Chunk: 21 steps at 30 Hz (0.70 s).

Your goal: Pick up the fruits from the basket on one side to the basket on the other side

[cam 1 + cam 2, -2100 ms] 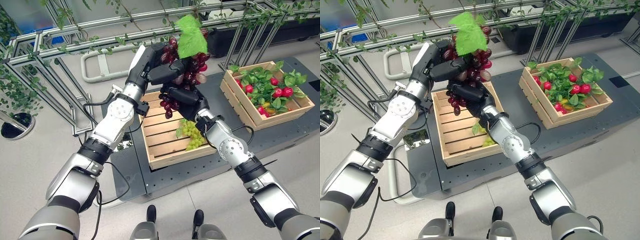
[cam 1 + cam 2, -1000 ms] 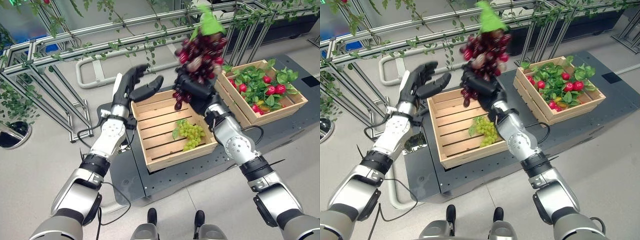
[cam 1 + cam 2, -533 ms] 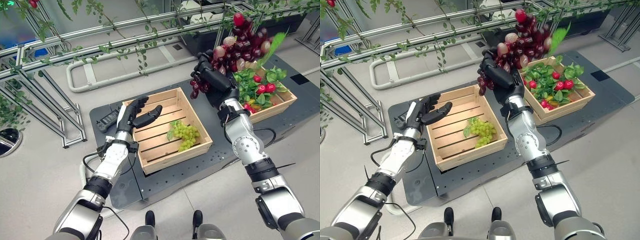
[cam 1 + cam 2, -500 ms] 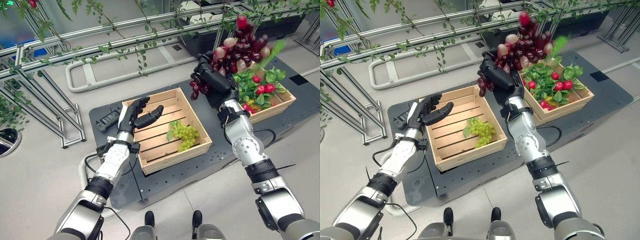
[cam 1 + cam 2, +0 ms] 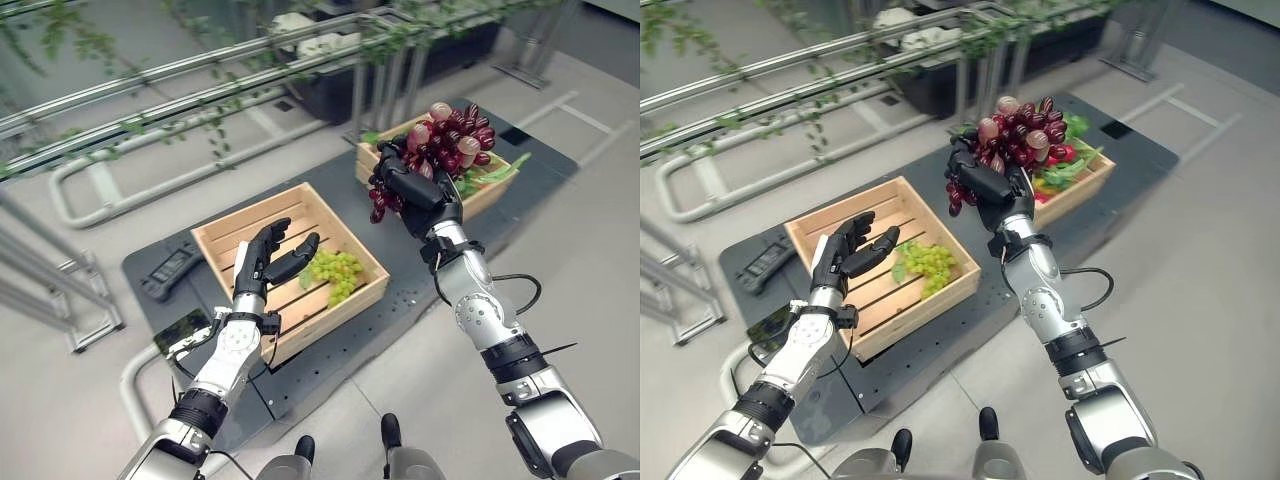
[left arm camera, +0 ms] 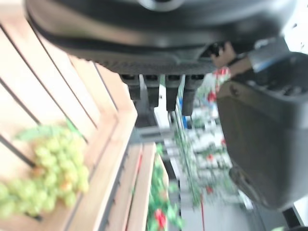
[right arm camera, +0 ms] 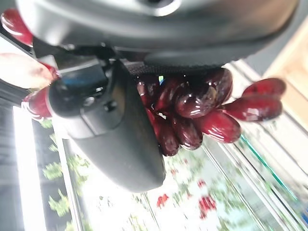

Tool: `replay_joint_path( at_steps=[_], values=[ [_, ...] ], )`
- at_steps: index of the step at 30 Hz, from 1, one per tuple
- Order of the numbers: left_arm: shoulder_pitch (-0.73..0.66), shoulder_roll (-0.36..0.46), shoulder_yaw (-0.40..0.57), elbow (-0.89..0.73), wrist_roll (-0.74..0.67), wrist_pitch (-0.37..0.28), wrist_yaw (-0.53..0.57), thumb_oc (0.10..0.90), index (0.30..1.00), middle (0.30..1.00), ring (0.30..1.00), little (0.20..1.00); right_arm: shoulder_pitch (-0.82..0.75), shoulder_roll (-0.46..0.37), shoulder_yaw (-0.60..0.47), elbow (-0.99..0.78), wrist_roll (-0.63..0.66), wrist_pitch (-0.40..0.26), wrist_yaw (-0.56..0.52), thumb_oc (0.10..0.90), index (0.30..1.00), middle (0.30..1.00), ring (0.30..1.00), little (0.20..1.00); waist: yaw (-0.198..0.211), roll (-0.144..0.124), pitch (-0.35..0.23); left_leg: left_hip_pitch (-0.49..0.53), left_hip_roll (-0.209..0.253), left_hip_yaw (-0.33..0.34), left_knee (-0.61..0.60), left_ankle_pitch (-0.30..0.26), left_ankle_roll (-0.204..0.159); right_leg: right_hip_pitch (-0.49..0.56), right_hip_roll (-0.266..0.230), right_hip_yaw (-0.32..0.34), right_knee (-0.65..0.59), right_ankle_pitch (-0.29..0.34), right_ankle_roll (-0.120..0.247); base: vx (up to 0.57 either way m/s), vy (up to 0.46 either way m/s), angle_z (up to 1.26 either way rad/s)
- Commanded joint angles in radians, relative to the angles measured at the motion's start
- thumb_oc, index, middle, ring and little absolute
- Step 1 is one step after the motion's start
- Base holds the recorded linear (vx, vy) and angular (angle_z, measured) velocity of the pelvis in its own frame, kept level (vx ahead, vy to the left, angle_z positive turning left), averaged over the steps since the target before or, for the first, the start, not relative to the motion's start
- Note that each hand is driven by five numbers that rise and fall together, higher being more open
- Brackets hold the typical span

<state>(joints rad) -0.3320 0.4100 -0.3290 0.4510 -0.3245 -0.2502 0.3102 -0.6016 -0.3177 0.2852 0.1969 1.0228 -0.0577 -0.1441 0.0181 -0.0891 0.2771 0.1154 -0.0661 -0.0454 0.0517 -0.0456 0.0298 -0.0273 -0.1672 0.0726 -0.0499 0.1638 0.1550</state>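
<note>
The right hand [image 5: 418,190] is gripping a bunch of red grapes [image 5: 448,140], fingers curled round the lower part, and holding it up in the air just over the near edge of the far wooden crate [image 5: 478,192], which is holding leafy greens and red fruit. The left hand [image 5: 262,258] is hanging empty with fingers relaxed over the near wooden crate [image 5: 232,232], where a bunch of green grapes [image 5: 336,270] is lying.

Judgement: the carry is still under way and the drop comes later. The bunch should be brought fully past the far crate and on to the basket at the right before the fingers are loosened. Loose berries are dangling below the palm, probably free to snag the rim.
</note>
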Motion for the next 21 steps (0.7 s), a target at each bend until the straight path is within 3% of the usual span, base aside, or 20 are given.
replay_joint_path(
  at_steps=[1,2,3,4,6,7,9,10,11,13,15,16,18,19,21],
  values=[
    [-0.049,0.03,0.055,-0.086,0.031,-0.111,0.057,0.8,0.9,0.9,0.9,0.9,-0.109,-0.024,-0.06,-0.081,-0.04,-0.137,0.051,0.4,0.3,0.3,0.3,0.3,0.001,0.071,-0.088,0.035,0.015,0.018,-0.029,-0.078,-0.019,-0.034,-0.029,-0.162,0.121,0.004,0.016,-0.5,0.18,-0.8],
    [-0.038,0.042,0.067,-0.097,0.024,-0.111,0.065,0.8,0.9,0.9,0.9,0.9,-0.102,-0.025,-0.061,-0.083,-0.031,-0.133,0.07,0.4,0.3,0.3,0.3,0.3,0.012,0.085,-0.089,0.027,0.024,0.052,-0.042,-0.059,-0.012,-0.038,-0.025,-0.194,0.235,-0.034,0.003,-0.51,0.171,-1.06],
    [-0.034,0.049,0.074,-0.102,0.015,-0.11,0.062,0.8,0.9,0.9,0.9,0.9,-0.097,-0.027,-0.061,-0.084,-0.03,-0.134,0.074,0.4,0.3,0.3,0.3,0.3,0.014,0.092,-0.093,0.018,0.03,0.066,-0.048,-0.044,-0.008,-0.041,-0.015,-0.197,0.266,-0.057,-0.006,-0.41,0.16,-1.96],
    [-0.035,0.051,0.073,-0.095,0.004,-0.116,0.068,0.8,0.9,0.9,0.9,0.9,-0.092,-0.035,-0.059,-0.083,-0.03,-0.136,0.08,0.4,0.3,0.3,0.3,0.3,0.018,0.105,-0.099,0.002,0.041,0.08,-0.052,-0.027,0.005,-0.015,0.018,-0.204,0.355,-0.121,-0.026,-0.33,0.104,-1.91],
    [-0.04,0.047,0.071,-0.078,-0.006,-0.128,0.086,0.8,0.9,0.9,0.9,0.9,-0.086,-0.045,-0.051,-0.072,-0.028,-0.147,0.097,0.4,0.3,0.3,0.3,0.3,0.034,0.106,-0.114,-0.035,0.047,0.096,-0.034,-0.012,0.013,0.018,0.044,-0.225,0.404,-0.189,-0.048,-0.28,0.02,-0.85],
    [-0.037,0.042,0.074,-0.068,-0.007,-0.139,0.096,0.8,0.9,0.9,0.9,0.9,-0.077,-0.051,-0.048,-0.067,-0.023,-0.158,0.112,0.4,0.3,0.3,0.3,0.3,0.045,0.092,-0.122,-0.062,0.046,0.109,-0.009,-0.01,0.012,0.054,0.051,-0.231,0.396,-0.226,-0.052,-0.23,-0.106,-0.57],
    [-0.037,0.036,0.082,-0.054,-0.024,-0.153,0.091,0.8,0.9,0.9,0.9,0.9,-0.06,-0.056,-0.05,-0.059,-0.023,-0.176,0.136,0.4,0.3,0.3,0.3,0.3,0.056,0.061,-0.132,-0.103,0.038,0.122,0.023,-0.008,0.001,0.136,0.072,-0.221,0.265,-0.268,-0.069,-0.21,-0.206,-0.76],
    [-0.042,0.027,0.087,-0.034,-0.037,-0.162,0.091,0.8,0.9,0.9,0.9,0.9,-0.052,-0.057,-0.055,-0.05,-0.021,-0.179,0.15,0.4,0.3,0.3,0.3,0.3,0.058,0.042,-0.141,-0.119,0.035,0.13,0.032,-0.014,-0.01,0.173,0.077,-0.209,0.137,-0.258,-0.075,-0.18,-0.221,-0.68],
    [-0.049,0.016,0.087,-0.014,-0.058,-0.165,0.094,0.8,0.9,0.9,0.9,0.9,-0.051,-0.059,-0.058,-0.038,-0.016,-0.175,0.154,0.4,0.3,0.3,0.3,0.3,0.055,0.037,-0.147,-0.124,0.039,0.135,0.03,-0.013,-0.019,0.185,0.085,-0.198,0.087,-0.245,-0.075,-0.14,-0.157,-0.55],
    [-0.053,-0.015,0.085,-0.012,-0.102,-0.161,0.116,0.8,0.9,0.9,0.9,0.9,-0.062,-0.065,-0.053,-0.028,-0.012,-0.165,0.149,0.4,0.3,0.3,0.3,0.3,0.047,0.037,-0.148,-0.125,0.059,0.149,0.001,0.015,-0.041,0.19,0.115,-0.192,0.054,-0.233,-0.086,-0.13,-0.089,-0.45],
    [-0.05,-0.04,0.08,-0.02,-0.051,-0.161,0.129,0.8,0.9,0.9,0.9,0.9,-0.065,-0.067,-0.055,-0.034,-0.026,-0.166,0.139,0.4,0.3,0.3,0.3,0.3,0.044,0.035,-0.153,-0.127,0.066,0.158,-0.029,0.036,-0.05,0.202,0.123,-0.202,0.031,-0.232,-0.098,-0.13,-0.049,-0.15],
    [-0.054,-0.063,0.059,-0.02,-0.035,-0.162,0.141,0.8,0.9,0.9,0.9,0.9,-0.063,-0.07,-0.065,-0.044,-0.039,-0.161,0.125,0.4,0.3,0.3,0.3,0.3,0.037,0.037,-0.161,-0.13,0.063,0.153,-0.068,0.063,-0.058,0.209,0.138,-0.19,0.006,-0.224,-0.105,-0.14,-0.018,-0.04],
    [-0.057,-0.073,0.051,-0.024,-0.027,-0.162,0.143,0.8,0.9,0.9,0.9,0.9,-0.061,-0.083,-0.075,-0.047,-0.035,-0.154,0.118,0.4,0.3,0.3,0.3,0.3,0.036,0.035,-0.167,-0.136,0.052,0.123,-0.068,0.064,-0.06,0.202,0.141,-0.18,0.003,-0.219,-0.108,-0.17,-0.003,0.0],
    [-0.06,-0.07,0.054,-0.034,-0.034,-0.157,0.141,0.8,0.9,0.9,0.9,0.9,-0.071,-0.098,-0.08,-0.042,-0.022,-0.144,0.121,0.4,0.3,0.3,0.3,0.3,0.036,0.026,-0.168,-0.141,0.026,0.077,0.007,0.027,-0.052,0.177,0.135,-0.168,0.02,-0.214,-0.116,-0.25,0.037,-0.03],
    [-0.056,-0.068,0.063,-0.049,-0.025,-0.161,0.15,0.8,0.9,0.9,0.9,0.9,-0.098,-0.109,-0.071,-0.02,-0.009,-0.137,0.138,0.4,0.3,0.3,0.3,0.3,0.03,-0.003,-0.157,-0.16,-0.015,0.045,0.241,-0.086,-0.04,0.148,0.107,-0.141,0.049,-0.203,-0.127,-0.28,0.085,-0.19]
  ],
)
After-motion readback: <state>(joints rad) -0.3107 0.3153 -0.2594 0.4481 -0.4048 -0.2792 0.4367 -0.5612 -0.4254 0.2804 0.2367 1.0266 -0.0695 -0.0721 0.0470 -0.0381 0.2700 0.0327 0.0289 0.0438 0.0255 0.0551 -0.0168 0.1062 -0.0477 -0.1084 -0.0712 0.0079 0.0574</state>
